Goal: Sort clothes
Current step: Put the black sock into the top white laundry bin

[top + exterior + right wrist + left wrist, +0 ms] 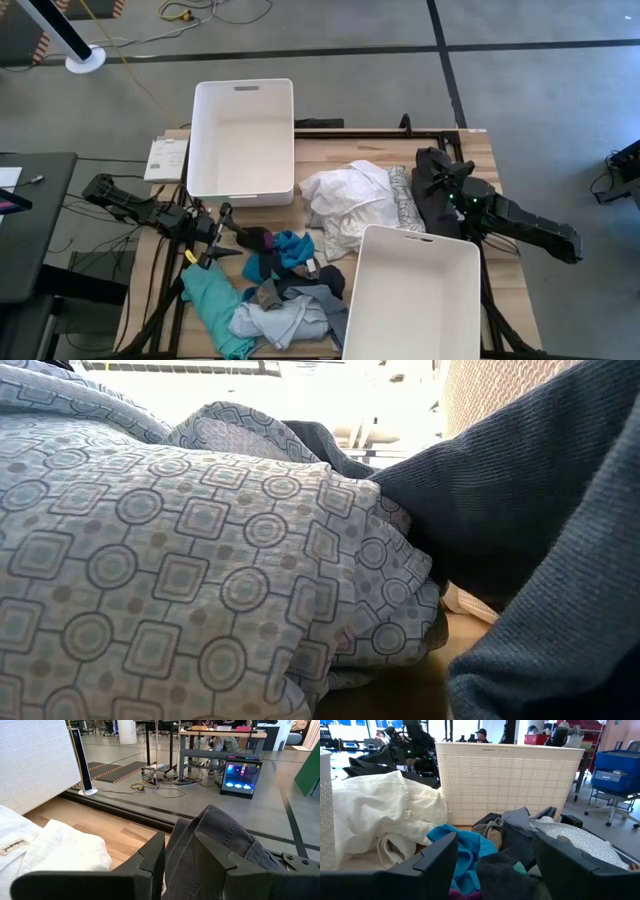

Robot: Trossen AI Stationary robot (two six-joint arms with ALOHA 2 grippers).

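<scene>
At three o'clock on the wooden table (470, 150), near its edge, a dark grey garment (215, 840) lies before the parted fingers of the right gripper (177, 852), its arm stretched in low. At nine o'clock the left gripper (492, 862) is held spread before the soft heap of clothes (285, 285). Between two white bins (240, 140) a crumpled white garment (345, 200) is piled.
</scene>
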